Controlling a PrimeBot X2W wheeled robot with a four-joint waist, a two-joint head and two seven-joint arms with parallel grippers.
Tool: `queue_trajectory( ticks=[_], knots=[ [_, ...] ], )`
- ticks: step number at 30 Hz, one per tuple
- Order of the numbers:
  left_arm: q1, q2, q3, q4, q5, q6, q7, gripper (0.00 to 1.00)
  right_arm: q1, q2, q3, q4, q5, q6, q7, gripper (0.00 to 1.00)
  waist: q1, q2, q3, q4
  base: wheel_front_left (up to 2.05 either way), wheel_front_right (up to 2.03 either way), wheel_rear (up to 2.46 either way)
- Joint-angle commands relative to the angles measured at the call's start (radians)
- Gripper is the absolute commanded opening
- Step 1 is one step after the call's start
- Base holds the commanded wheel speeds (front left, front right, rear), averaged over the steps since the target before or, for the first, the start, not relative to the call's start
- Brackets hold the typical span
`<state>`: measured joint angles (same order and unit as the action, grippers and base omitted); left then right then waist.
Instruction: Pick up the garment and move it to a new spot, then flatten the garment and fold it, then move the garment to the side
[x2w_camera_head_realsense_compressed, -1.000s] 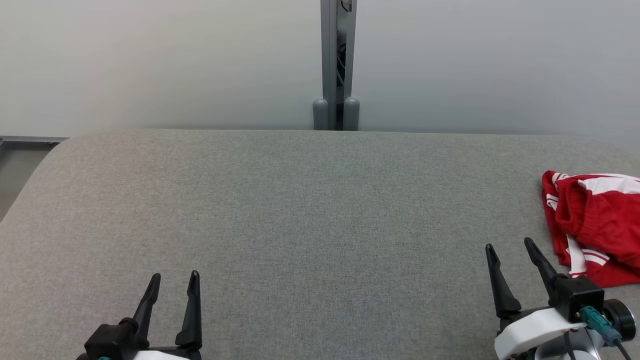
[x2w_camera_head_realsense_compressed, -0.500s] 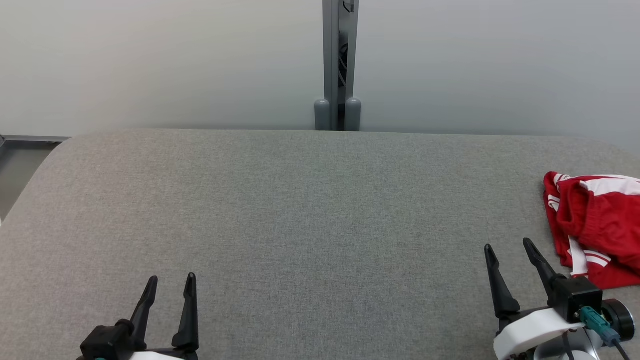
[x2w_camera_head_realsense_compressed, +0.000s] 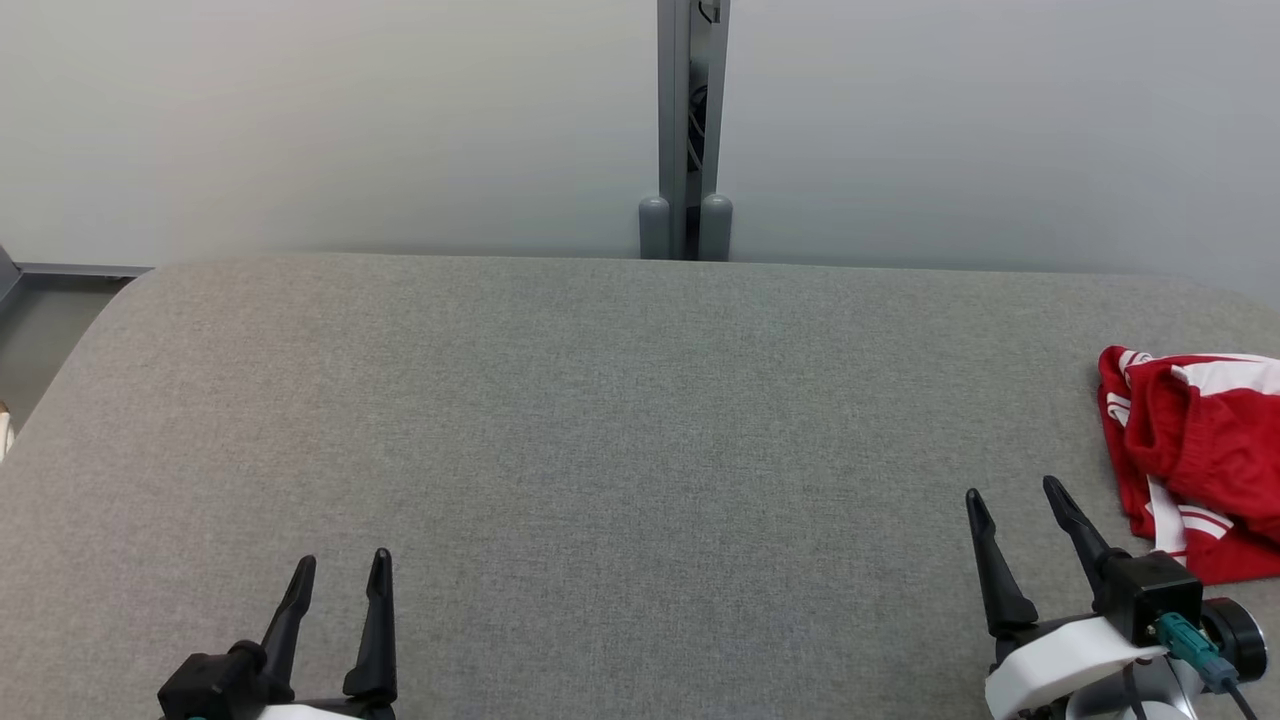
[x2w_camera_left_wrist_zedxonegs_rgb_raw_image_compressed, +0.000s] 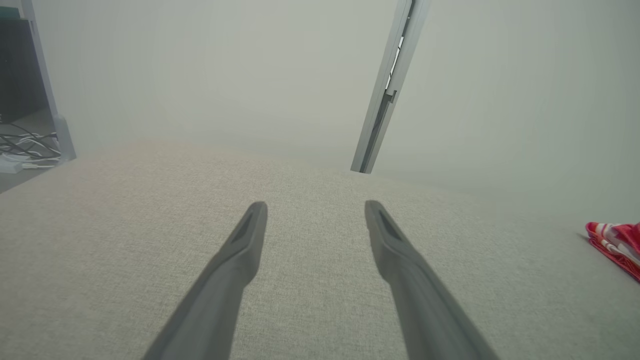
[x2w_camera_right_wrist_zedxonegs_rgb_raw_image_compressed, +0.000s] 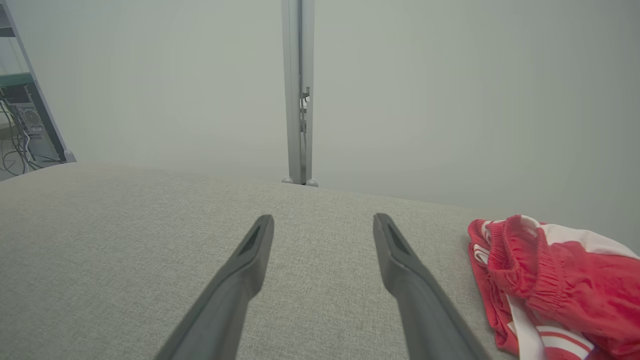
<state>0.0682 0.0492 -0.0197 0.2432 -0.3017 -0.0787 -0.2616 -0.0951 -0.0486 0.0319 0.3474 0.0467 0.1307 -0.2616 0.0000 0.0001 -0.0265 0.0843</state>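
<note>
Red garment (x2w_camera_head_realsense_compressed: 1195, 450) with white stripes lies bunched at the far right of the grey surface (x2w_camera_head_realsense_compressed: 600, 420), with its elastic waistband (x2w_camera_right_wrist_zedxonegs_rgb_raw_image_compressed: 520, 260) on top. The head view's edge cuts part of it off, so it could be a loose fold or a plain heap; hard to say. That fits both a heap waiting to be picked up and a piece already set off to the side.

Risks: the cloth is soft and layered. Any pinch may catch just the top layer, so the rest drags, or a fold falls open. It also sits far out to the right, so a nudge outward could slide it toward that side of the surface, whose edge is out of frame.

Right pincer (x2w_camera_head_realsense_compressed: 1012, 490) is spread and empty, low at the near right. The garment lies just beyond it and to its right, near but apart, not between the fingers. Left pincer (x2w_camera_head_realsense_compressed: 342, 558) is spread and empty too, well apart at the near left, with bare surface between. A grey post (x2w_camera_head_realsense_compressed: 690, 120) stands behind the surface.
</note>
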Motion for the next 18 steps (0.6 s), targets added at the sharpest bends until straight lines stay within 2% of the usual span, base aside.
queue_trajectory(
  ticks=[1, 4, 5, 8, 18],
  knots=[
    [-0.015, 0.004, 0.001, 0.002, -0.007, -0.005, -0.003, 1.00, -0.004, -0.005, -0.004, -0.001, 0.006, 0.000, -0.004, 1.00, 0.0000, -0.0001, 0.000, 0.002, 0.00, 0.00, 0.00],
    [-0.014, 0.004, 0.003, 0.008, -0.013, -0.002, -0.003, 1.00, -0.004, -0.005, -0.005, 0.000, 0.015, 0.000, -0.004, 1.00, 0.0000, -0.0001, 0.001, 0.005, 0.00, 0.00, 0.00],
    [0.001, 0.000, 0.001, 0.008, -0.010, 0.000, 0.001, 0.00, 0.001, 0.001, 0.000, 0.002, 0.013, 0.000, 0.000, 0.00, 0.0001, -0.0001, 0.001, 0.005, 0.00, 0.00, 0.00],
    [0.015, -0.005, -0.002, 0.034, -0.017, 0.000, 0.006, 0.00, 0.014, 0.009, -0.001, 0.028, 0.021, 0.000, 0.008, 0.00, 0.0000, -0.0001, 0.001, 0.005, 0.00, 0.00, 0.00],
    [-0.022, -0.004, -0.021, 0.040, -0.183, -0.007, 0.026, 0.00, -0.001, 0.008, -0.067, 0.021, 0.202, 0.000, 0.091, 0.00, 0.0000, -0.0001, 0.003, -0.002, 0.00, 0.00, 0.00]
  ],
)
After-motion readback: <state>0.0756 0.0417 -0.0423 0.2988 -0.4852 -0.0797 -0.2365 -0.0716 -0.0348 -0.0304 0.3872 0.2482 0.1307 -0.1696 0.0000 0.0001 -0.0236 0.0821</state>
